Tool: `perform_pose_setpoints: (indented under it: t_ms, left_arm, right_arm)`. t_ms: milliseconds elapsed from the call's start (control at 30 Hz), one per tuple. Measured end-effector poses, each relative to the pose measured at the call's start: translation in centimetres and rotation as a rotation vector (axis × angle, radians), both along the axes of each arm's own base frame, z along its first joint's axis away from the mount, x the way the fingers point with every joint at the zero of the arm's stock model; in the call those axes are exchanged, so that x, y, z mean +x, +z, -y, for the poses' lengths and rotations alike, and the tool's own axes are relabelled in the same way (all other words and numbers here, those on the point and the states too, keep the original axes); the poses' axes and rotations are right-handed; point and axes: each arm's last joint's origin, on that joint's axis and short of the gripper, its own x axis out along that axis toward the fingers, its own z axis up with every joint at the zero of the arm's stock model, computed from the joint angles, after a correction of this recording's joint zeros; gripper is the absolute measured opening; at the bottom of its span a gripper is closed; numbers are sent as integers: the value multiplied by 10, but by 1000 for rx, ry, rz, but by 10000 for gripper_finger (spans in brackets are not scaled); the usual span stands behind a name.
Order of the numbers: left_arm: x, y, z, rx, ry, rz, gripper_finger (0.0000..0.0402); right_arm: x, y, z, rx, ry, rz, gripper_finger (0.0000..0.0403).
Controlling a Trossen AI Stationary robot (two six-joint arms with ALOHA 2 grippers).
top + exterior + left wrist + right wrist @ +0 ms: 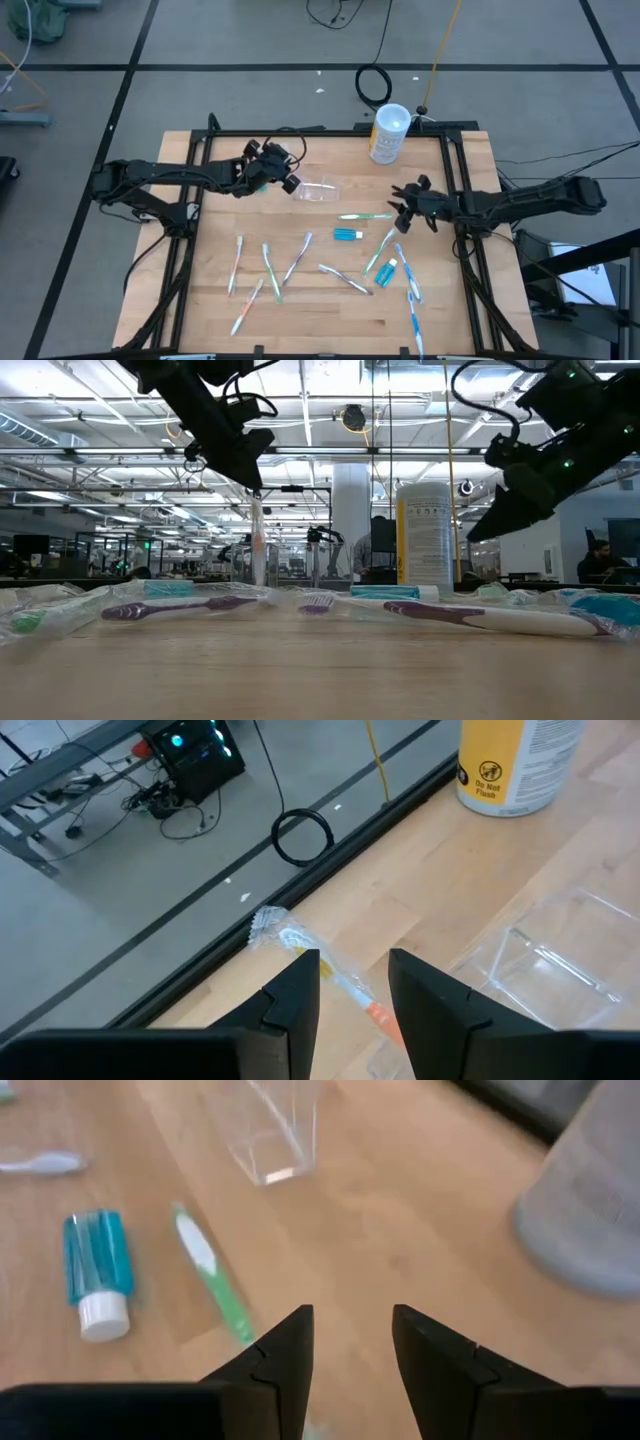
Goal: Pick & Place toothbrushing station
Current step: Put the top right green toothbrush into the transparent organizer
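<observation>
The clear plastic cup (318, 190) lies on its side on the wooden table, also seen in the left wrist view (560, 960). My left gripper (283, 172) hovers just left of it, part open near a wrapped toothbrush (258, 545) with an orange handle. My right gripper (402, 208) is open and empty above the table, near a green toothbrush (215, 1275) that lies flat. Several more pastel toothbrushes (270, 270) and two teal toothpaste tubes (348, 235) (387, 272) lie spread over the near half of the table. My left gripper holds nothing; its two fingers stand apart, with the wrapped toothbrush beyond them. The brush reaches out past the fingertips, with its bristle end (270, 925) farthest from them. In the low view it stands about upright below the gripper; whether its lower end touches the table, I cannot tell.
A tall white canister with a yellow label (388, 132) stands at the table's far edge, right of centre. A coiled black cable (373, 84) lies on the floor behind the table. Dark frame rails (455, 180) run along the table's sides.
</observation>
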Motion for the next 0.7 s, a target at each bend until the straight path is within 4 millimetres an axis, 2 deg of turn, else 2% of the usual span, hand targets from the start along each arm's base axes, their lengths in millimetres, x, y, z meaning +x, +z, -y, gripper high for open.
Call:
perform_pose_setpoints:
  t_ms: [233,467,700]
  left_arm:
    - [0,0,0,-1,0,0,129]
    - [0,0,0,-3,2,2,129]
    - [0,0,0,-4,2,4,129]
  right_arm:
    - [-6,-20,-5,179,93,-80,130]
    - [-21,-44,-5,200,77,-150,130]
    - [-20,-49,-2,194,72,-11,130]
